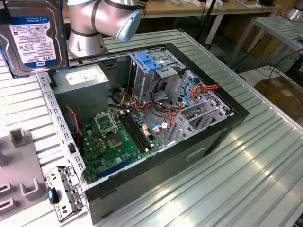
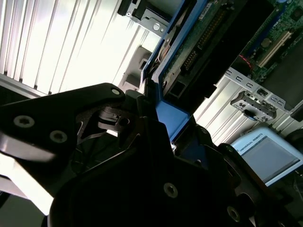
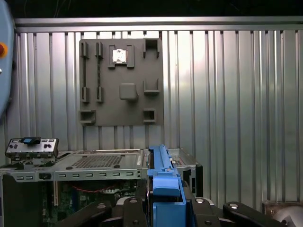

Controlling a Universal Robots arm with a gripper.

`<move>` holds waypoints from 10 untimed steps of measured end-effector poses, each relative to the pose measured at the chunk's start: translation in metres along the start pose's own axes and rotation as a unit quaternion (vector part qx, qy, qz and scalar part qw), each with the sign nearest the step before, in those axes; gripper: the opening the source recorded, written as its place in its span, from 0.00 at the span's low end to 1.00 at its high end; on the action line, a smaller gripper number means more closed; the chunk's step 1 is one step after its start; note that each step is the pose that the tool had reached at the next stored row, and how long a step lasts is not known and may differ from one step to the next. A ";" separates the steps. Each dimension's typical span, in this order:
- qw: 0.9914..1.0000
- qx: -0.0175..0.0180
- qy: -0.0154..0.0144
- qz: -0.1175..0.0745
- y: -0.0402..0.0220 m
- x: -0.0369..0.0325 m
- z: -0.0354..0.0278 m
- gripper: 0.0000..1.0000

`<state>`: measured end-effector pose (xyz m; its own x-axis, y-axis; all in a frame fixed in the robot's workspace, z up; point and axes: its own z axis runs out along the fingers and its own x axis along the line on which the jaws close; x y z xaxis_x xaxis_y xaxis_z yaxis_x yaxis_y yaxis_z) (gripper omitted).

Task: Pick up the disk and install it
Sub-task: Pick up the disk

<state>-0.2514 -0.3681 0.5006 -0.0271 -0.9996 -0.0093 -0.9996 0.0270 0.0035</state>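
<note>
Well above table (image 1: 246,179), hand (image 3: 165,202) clamped on disk (image 1: 34,38) by blue carrier rails (image 3: 163,177); disk clear of computer case (image 1: 142,182).

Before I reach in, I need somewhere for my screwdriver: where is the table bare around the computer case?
The ribbed table is bare at the exterior view's right of the computer case. Crowded: cables and motherboard inside the case; the grey fixture plate on that view's left. The gripper holds the disk.

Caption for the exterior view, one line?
The disk held high at the exterior view's left; open computer case on the table.
</note>
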 end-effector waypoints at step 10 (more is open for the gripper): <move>1.000 0.000 0.000 0.000 -0.0166 0.0029 -0.0001 0.37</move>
<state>-0.2349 -0.3715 0.5006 -0.0279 -0.9996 -0.0093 -0.9996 0.0278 0.0035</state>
